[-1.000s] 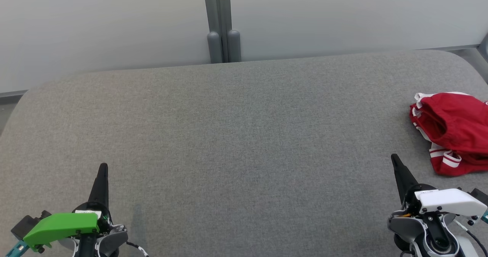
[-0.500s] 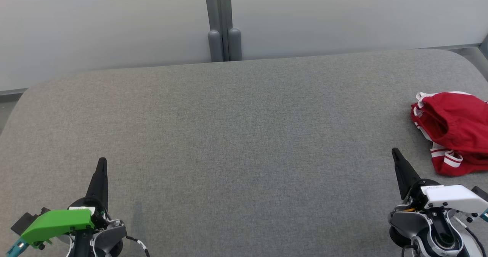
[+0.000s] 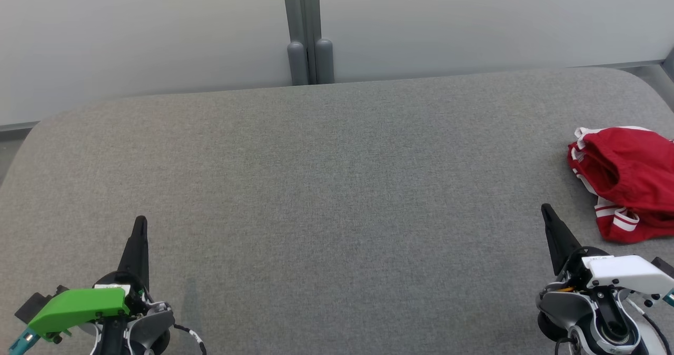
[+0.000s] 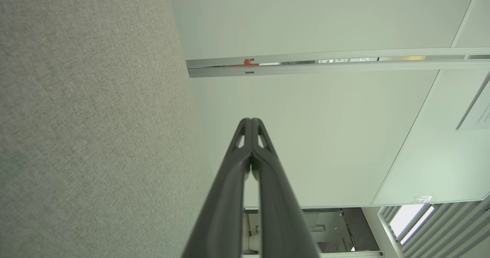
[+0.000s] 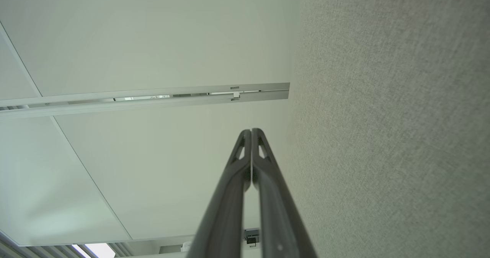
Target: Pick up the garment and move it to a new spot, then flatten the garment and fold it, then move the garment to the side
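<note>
Red garment [image 3: 626, 181] with white-striped trim lay bunched at the far right of the grey fabric table [image 3: 337, 186], partly cut off by the head view's edge. It was lumpy and layered, not flat, and I couldn't make out a clean fold.

Left gripper [image 3: 140, 227] sat low left and right gripper [image 3: 548, 214] low right. Both had fingers pressed together with nothing between them, which the wrist views confirmed. Both were clear of the cloth; the right was near it and the left was well apart.

The scene fit two reads: a crumpled garment waiting at the edge for pickup, or one parked at the side after a loose fold. I couldn't settle which, so I'm not calling a move.

My judgement on handling: the cloth is soft and stacked, so a pinch on one layer would likely drag the bundle open. Any contact would need spread jaws and a bite through the whole thickness, and the right arm had the short reach.
</note>
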### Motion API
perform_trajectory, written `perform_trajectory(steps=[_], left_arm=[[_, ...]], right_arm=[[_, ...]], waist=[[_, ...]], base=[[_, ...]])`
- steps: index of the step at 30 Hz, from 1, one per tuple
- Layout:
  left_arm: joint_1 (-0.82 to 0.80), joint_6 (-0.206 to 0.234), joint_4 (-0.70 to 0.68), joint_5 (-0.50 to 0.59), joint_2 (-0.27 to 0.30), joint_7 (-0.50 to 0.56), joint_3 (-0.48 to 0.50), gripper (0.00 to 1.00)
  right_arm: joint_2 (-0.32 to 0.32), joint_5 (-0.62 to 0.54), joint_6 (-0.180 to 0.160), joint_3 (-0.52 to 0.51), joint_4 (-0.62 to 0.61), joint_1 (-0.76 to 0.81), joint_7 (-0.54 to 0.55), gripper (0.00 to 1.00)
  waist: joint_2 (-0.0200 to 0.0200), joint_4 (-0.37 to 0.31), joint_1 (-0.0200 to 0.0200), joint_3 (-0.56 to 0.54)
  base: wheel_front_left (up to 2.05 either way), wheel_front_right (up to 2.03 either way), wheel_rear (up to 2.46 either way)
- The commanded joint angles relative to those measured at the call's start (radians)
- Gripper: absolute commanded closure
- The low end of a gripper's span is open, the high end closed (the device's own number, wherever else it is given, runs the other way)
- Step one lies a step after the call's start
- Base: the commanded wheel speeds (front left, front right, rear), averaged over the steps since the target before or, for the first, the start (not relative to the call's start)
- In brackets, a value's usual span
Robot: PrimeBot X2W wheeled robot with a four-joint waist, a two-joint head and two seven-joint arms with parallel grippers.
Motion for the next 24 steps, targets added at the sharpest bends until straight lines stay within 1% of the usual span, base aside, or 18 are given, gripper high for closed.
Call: perform_trajectory(steps=[1,24], left_arm=[[-0.012,-0.004,-0.001,-0.002,0.007,0.003,0.003,1.0],[-0.012,-0.004,-0.001,-0.001,0.007,0.003,0.002,1.0]], right_arm=[[-0.004,0.007,0.0,-0.002,-0.005,-0.005,0.003,1.0],[-0.005,0.007,0.0,-0.001,-0.005,-0.005,0.003,1.0]], waist=[[0.0,0.0,0.0,0.0],[0.0,0.0,0.0,0.0]], base=[[0.0,0.0,0.0],[0.0,0.0,0.0]])
